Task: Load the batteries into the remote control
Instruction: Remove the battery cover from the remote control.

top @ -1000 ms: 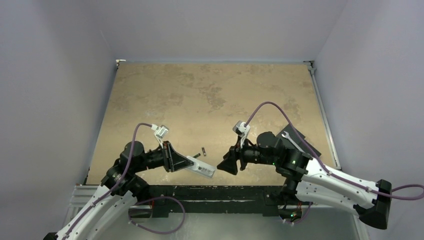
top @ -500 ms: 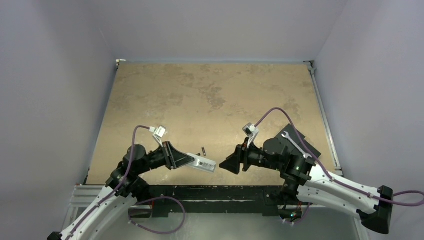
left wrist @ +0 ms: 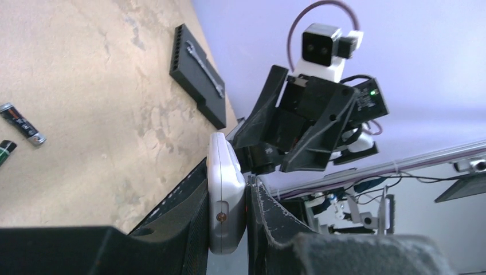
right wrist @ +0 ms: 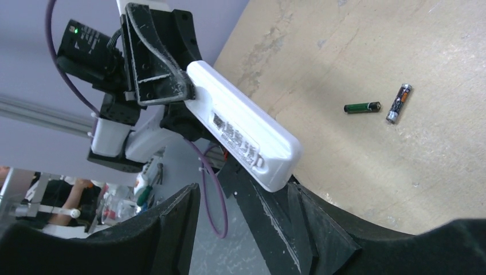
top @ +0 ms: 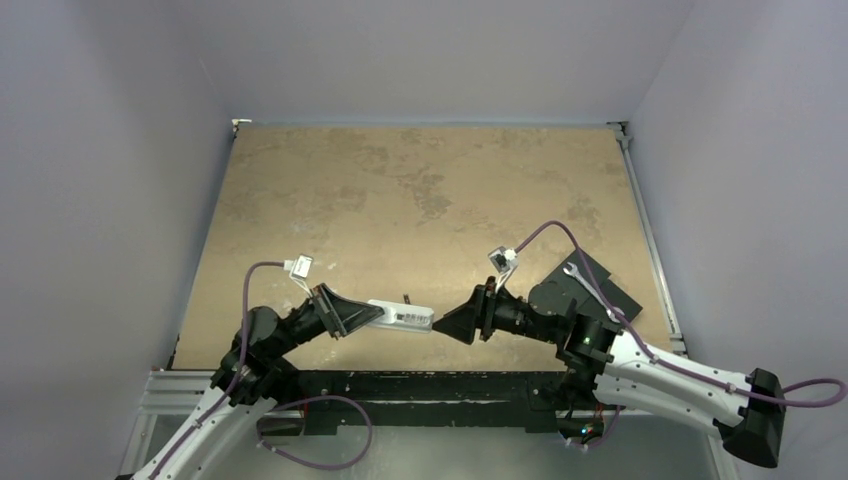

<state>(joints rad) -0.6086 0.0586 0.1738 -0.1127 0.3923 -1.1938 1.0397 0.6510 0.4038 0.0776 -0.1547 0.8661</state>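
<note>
My left gripper (top: pixel 375 317) is shut on the white remote control (top: pixel 402 319) and holds it level above the table's near edge, its free end pointing right. In the left wrist view the remote (left wrist: pixel 226 197) stands edge-on, clamped between both pads. My right gripper (top: pixel 450 325) is open; its tips meet the remote's free end. In the right wrist view the remote (right wrist: pixel 243 123) reaches toward my open right gripper (right wrist: pixel 246 226), its end close to one finger (right wrist: pixel 312 220). Two dark batteries (right wrist: pixel 362 107) (right wrist: pixel 399 103) lie on the table; they also show in the left wrist view (left wrist: pixel 22 123) (left wrist: pixel 6 150).
A black block (top: pixel 597 290) with a wrench (top: pixel 583 280) on it lies at the right of the tan table (top: pixel 420 190), beside my right arm; it also shows in the left wrist view (left wrist: pixel 198 74). A metal rail (top: pixel 420 385) runs along the near edge.
My left gripper has turned the remote a little. My right gripper has hardly moved, and the gap between remote and right fingers has closed.
</note>
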